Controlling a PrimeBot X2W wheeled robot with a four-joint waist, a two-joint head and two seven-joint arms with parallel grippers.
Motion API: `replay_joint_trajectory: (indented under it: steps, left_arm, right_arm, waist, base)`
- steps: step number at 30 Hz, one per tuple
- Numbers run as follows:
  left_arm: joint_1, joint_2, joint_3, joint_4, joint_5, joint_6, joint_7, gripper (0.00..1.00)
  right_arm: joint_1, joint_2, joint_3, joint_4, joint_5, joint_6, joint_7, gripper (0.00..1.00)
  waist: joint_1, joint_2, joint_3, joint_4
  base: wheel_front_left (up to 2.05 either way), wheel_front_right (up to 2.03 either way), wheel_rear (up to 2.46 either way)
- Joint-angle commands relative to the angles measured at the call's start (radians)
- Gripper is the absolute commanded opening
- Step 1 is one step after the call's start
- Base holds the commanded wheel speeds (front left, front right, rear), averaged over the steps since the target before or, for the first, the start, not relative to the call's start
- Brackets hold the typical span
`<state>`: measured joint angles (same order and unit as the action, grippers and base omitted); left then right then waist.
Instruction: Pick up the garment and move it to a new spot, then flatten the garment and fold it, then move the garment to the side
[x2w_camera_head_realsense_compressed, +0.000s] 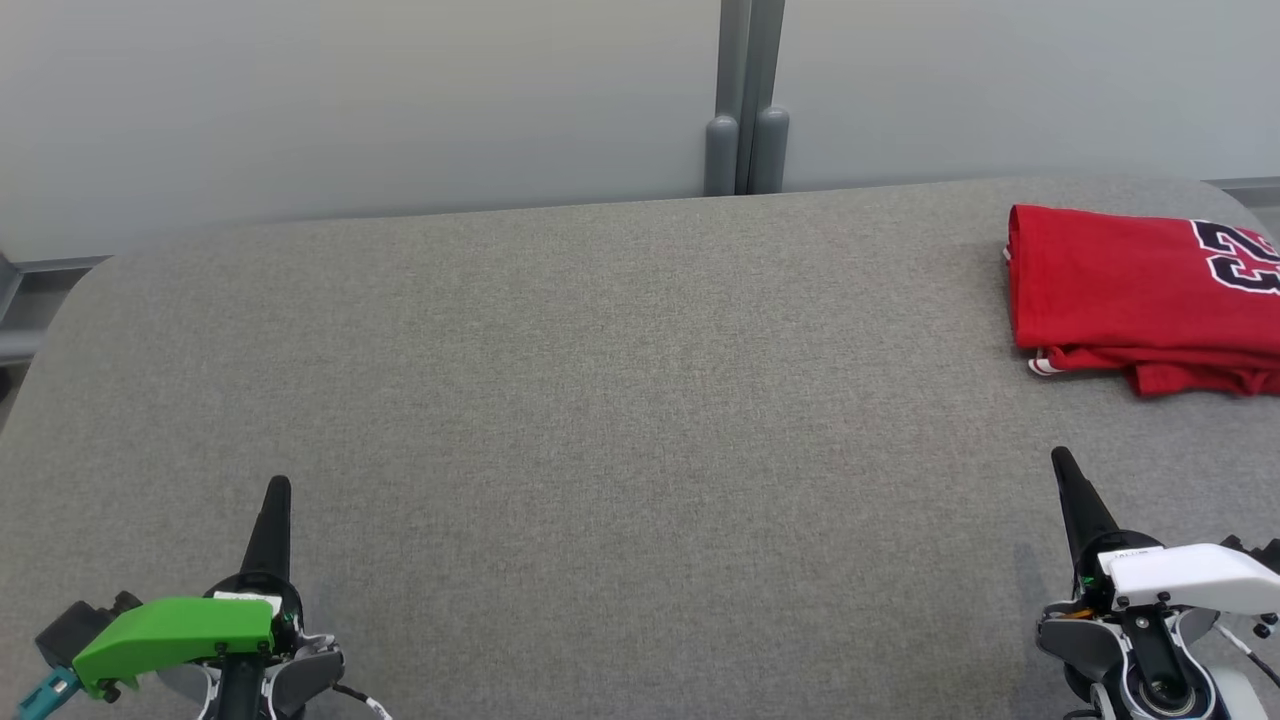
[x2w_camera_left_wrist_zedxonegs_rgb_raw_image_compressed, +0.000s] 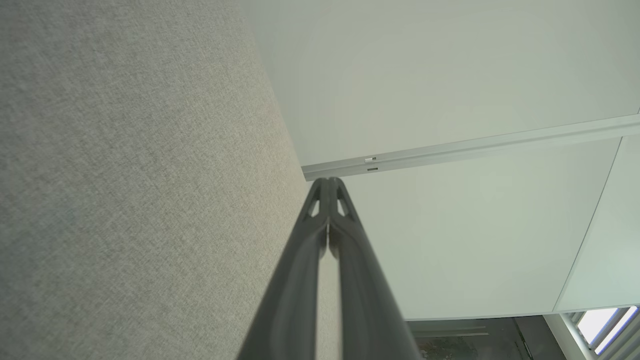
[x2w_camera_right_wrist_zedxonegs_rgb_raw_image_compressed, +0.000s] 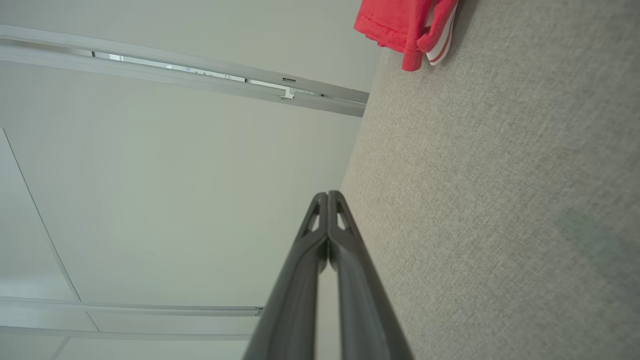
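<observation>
The garment (x2w_camera_head_realsense_compressed: 1140, 295) is a red jersey with dark numerals, lying folded at the far right of the grey fabric table (x2w_camera_head_realsense_compressed: 600, 400), partly cut off by the frame's right edge. Its hem with white-striped trim (x2w_camera_right_wrist_zedxonegs_rgb_raw_image_compressed: 410, 30) shows at the top of the right wrist view. My left gripper (x2w_camera_head_realsense_compressed: 279, 487) hovers at the lower left, shut, holding nothing, fingers pressed together (x2w_camera_left_wrist_zedxonegs_rgb_raw_image_compressed: 327, 182). My right gripper (x2w_camera_head_realsense_compressed: 1060, 458) sits at the lower right, shut and empty (x2w_camera_right_wrist_zedxonegs_rgb_raw_image_compressed: 328, 195), below the garment and apart from it.
A pale wall with a grey vertical post (x2w_camera_head_realsense_compressed: 745, 100) stands behind the table's far edge. The table's corners are rounded. A rail (x2w_camera_left_wrist_zedxonegs_rgb_raw_image_compressed: 475, 147) runs along the wall panels.
</observation>
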<state>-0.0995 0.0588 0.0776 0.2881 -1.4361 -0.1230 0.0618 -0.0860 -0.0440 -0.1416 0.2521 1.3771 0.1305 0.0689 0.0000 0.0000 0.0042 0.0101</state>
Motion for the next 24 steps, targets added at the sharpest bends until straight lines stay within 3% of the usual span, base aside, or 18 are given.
replay_joint_trajectory:
  steps: [1,24]
  left_arm:
    - [-0.022,0.002,0.007,-0.009,-0.019,-0.004,0.007,0.0]
    - [-0.042,-0.009,0.025,-0.017,-0.168,-0.01,0.049,0.0]
  right_arm:
    - [-0.012,-0.006,0.002,-0.002,0.023,0.0,0.006,0.0]
    - [-0.037,-0.008,0.011,0.003,0.218,0.0,0.049,0.0]
  waist:
    - [0.0,0.0,0.0,0.0]
    - [0.0,0.0,-0.001,-0.009]
  base:
    - [0.0,0.0,0.0]
    - [0.0,0.0,0.0]
